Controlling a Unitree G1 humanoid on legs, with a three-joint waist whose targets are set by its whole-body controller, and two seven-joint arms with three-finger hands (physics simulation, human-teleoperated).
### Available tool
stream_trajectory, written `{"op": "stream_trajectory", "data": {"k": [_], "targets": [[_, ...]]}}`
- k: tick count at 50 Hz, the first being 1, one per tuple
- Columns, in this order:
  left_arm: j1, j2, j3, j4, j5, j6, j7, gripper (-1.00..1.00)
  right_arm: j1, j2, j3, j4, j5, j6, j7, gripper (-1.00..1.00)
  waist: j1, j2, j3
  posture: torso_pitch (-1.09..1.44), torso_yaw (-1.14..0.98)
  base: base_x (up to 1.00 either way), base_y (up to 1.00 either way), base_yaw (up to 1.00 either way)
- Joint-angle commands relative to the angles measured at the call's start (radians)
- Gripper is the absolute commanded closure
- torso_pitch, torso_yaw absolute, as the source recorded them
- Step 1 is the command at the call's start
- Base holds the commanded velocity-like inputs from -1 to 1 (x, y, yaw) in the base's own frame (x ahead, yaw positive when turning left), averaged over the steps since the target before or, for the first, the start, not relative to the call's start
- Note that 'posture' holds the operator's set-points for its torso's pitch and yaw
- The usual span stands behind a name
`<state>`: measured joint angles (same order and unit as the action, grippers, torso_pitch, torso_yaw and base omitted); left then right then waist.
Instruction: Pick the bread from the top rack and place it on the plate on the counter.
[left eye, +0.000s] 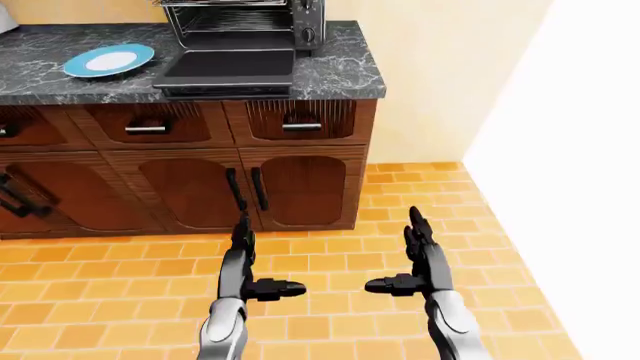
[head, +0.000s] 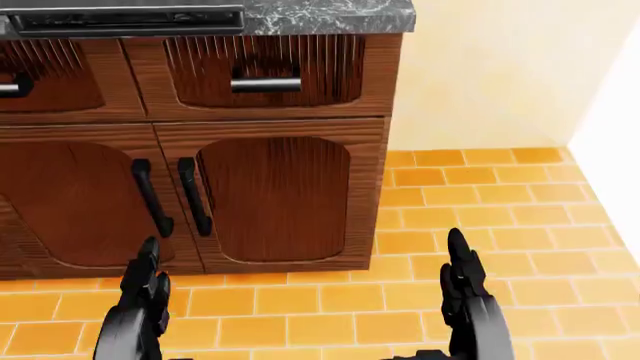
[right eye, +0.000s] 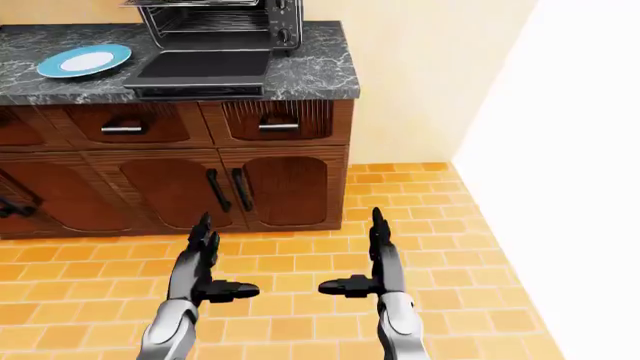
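Dark marbled stone bench (left eye: 340, 71) topping ribbed wooden cabinets (left eye: 300, 180); orange tile floor (left eye: 330, 300) gleaming. Round blue plate (left eye: 109, 60) sitting far left, beside open toaster oven (left eye: 240, 30). Bread not showing. Left robot hand (left eye: 250, 274), right robot hand (left eye: 410, 270) hovering spread, gripping nothing.

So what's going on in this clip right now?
Nothing is being handled yet. The robot stands on the tiled floor short of the counter, with its left hand and right hand both open and empty over the tiles. On the counter a toaster oven sits with its door folded down, and the blue plate lies empty to its left. No bread shows.
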<state>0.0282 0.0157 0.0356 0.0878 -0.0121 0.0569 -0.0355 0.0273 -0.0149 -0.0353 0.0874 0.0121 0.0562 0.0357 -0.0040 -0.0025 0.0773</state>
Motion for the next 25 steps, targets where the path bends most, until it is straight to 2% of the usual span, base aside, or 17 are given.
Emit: {"op": "stream_trajectory", "data": {"k": [1,3,4,5,7,9,10,12,13,14,15,17,18,19,20,23,25], "targets": [[-0.043,0.008,0.014,-0.200,-0.033,0.046,-0.003,-1.00,-0.028,-0.010,-0.003,-0.182,-0.004,0.016,-0.007,-1.00,-0.002,-0.008,-0.001,0.00,0.00,0.00,0.00,0.00],[-0.063,0.014,0.016,-0.267,-0.032,0.116,0.000,-1.00,-0.024,-0.011,0.002,-0.277,-0.007,0.080,0.003,-1.00,0.006,-0.001,-0.068,0.00,0.00,0.00,0.00,0.00],[-0.070,0.015,0.017,-0.283,-0.032,0.131,0.000,-1.00,-0.028,-0.011,-0.003,-0.300,-0.007,0.102,0.003,-1.00,0.006,-0.003,-0.036,0.00,0.00,0.00,0.00,0.00],[-0.071,0.015,0.018,-0.284,-0.031,0.132,0.000,-1.00,-0.028,-0.011,-0.003,-0.301,-0.007,0.103,0.004,-1.00,0.006,-0.009,-0.023,0.00,0.00,0.00,0.00,0.00],[-0.071,0.014,0.018,-0.284,-0.031,0.132,-0.001,-1.00,-0.028,-0.010,-0.004,-0.302,-0.008,0.103,0.004,-1.00,0.007,-0.009,-0.067,0.00,0.00,0.00,0.00,0.00],[-0.071,0.014,0.018,-0.284,-0.030,0.132,-0.001,-1.00,-0.028,-0.010,-0.004,-0.302,-0.008,0.103,0.005,-1.00,0.008,-0.008,-0.075,0.00,0.00,0.00,0.00,0.00],[-0.159,0.049,0.024,-0.441,-0.017,0.324,-0.002,-1.00,-0.119,-0.038,-0.027,-0.486,-0.002,0.295,0.006,-1.00,0.008,-0.007,-0.079,0.00,0.00,0.00,0.00,0.00],[-0.226,0.064,0.042,-0.480,-0.006,0.396,-0.014,-1.00,-0.189,-0.050,-0.045,-0.549,0.004,0.391,0.007,-1.00,0.010,-0.005,-0.093,0.00,0.00,0.00,0.00,0.00],[-0.229,0.063,0.043,-0.482,-0.004,0.398,-0.016,-1.00,-0.191,-0.049,-0.046,-0.551,0.004,0.394,0.008,-1.00,0.010,-0.005,-0.091,0.00,0.00,0.00,0.00,0.00],[-0.273,0.077,0.056,-0.512,-0.004,0.452,-0.019,-1.00,-0.253,-0.066,-0.057,-0.585,0.002,0.460,0.005,-1.00,0.010,-0.004,-0.087,0.00,0.00,0.00,0.00,0.00],[-0.315,0.086,0.066,-0.526,-0.004,0.489,-0.017,-1.00,-0.279,-0.071,-0.066,-0.598,0.009,0.483,0.004,-1.00,0.009,0.001,-0.101,0.00,0.00,0.00,0.09,0.00],[-0.378,0.107,0.075,-0.535,-0.003,0.542,-0.025,-1.00,-0.350,-0.092,-0.078,-0.618,0.013,0.548,0.002,-1.00,0.005,-0.002,-0.088,0.00,0.00,0.02,0.20,0.00],[-0.408,0.119,0.081,-0.533,-0.001,0.560,-0.027,-1.00,-0.382,-0.103,-0.080,-0.631,0.013,0.574,0.002,-1.00,0.002,-0.004,-0.092,0.00,0.00,0.07,0.50,0.00],[-0.438,0.126,0.093,-0.532,-0.007,0.579,-0.024,-1.00,-0.409,-0.108,-0.086,-0.640,0.019,0.595,-0.002,-1.00,-0.001,-0.029,-0.085,0.00,0.00,0.09,0.52,0.00],[-0.450,0.137,0.096,-0.538,-0.007,0.593,-0.028,-1.00,-0.434,-0.115,-0.091,-0.645,0.027,0.614,-0.002,-1.00,-0.001,-0.041,-0.086,0.00,0.00,0.12,0.52,0.00],[-0.504,0.169,0.120,-0.580,-0.017,0.658,-0.028,-1.00,-0.509,-0.145,-0.104,-0.665,0.042,0.677,-0.007,-1.00,-0.008,-0.036,-0.087,0.00,0.00,0.10,0.51,0.00],[-0.538,0.189,0.134,-0.586,-0.022,0.686,-0.027,-1.00,-0.541,-0.165,-0.103,-0.662,0.043,0.695,-0.004,-1.00,-0.015,-0.013,-0.072,0.00,0.00,0.11,0.51,0.00]]}}
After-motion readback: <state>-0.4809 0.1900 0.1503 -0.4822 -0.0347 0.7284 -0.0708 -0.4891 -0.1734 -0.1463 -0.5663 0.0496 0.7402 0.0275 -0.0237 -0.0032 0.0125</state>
